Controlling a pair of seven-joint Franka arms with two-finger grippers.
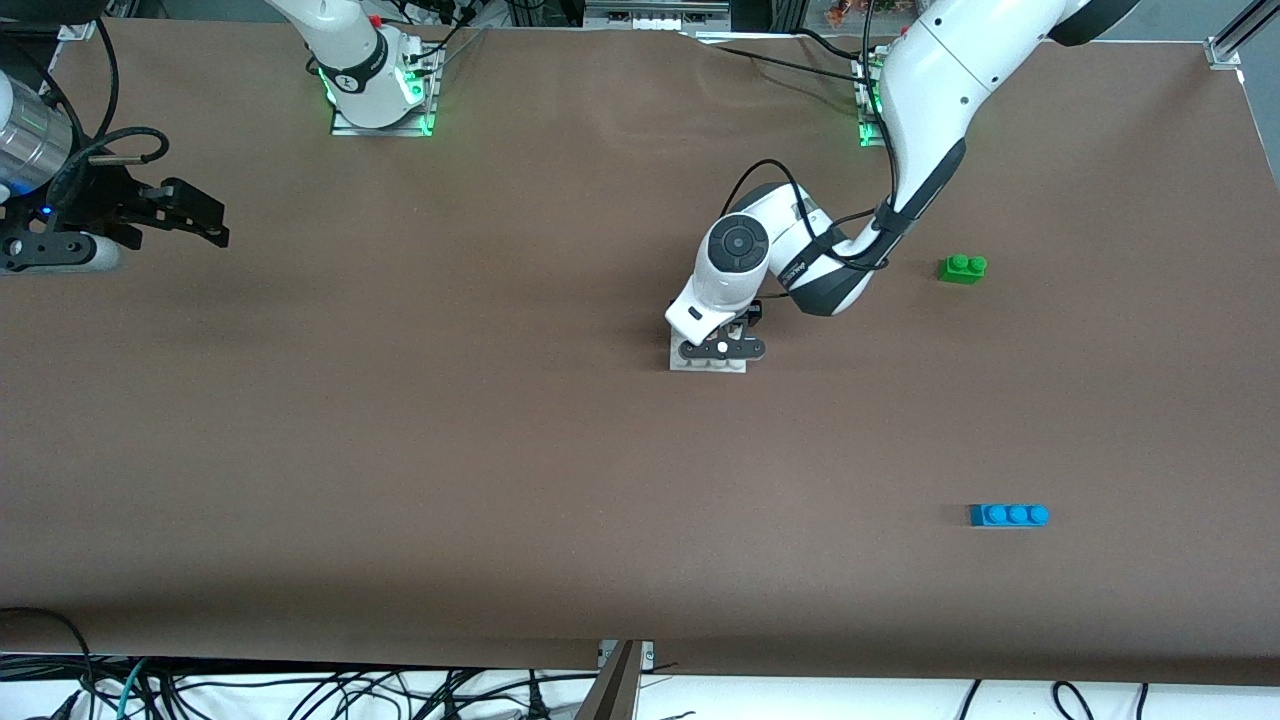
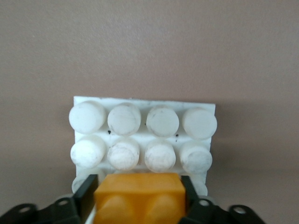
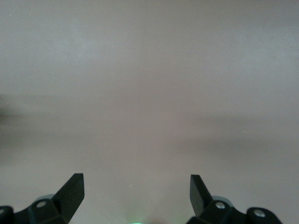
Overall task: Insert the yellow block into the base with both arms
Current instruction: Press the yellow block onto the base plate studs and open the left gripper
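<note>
The white studded base [image 1: 708, 364] lies near the table's middle. My left gripper [image 1: 718, 350] is down on it and hides the yellow block in the front view. In the left wrist view, the left gripper [image 2: 138, 198] is opening around the yellow block [image 2: 138, 191]. The block sits at the base's edge row, and two rows of the base's studs [image 2: 140, 100] show past it. My right gripper [image 1: 200, 215] waits open and empty above the table at the right arm's end. The right wrist view shows its fingers [image 3: 72, 189] spread over bare brown table.
A green two-stud brick [image 1: 962, 268] lies toward the left arm's end of the table. A blue three-stud brick [image 1: 1009, 515] lies nearer the front camera at that same end. Cables hang past the table's front edge.
</note>
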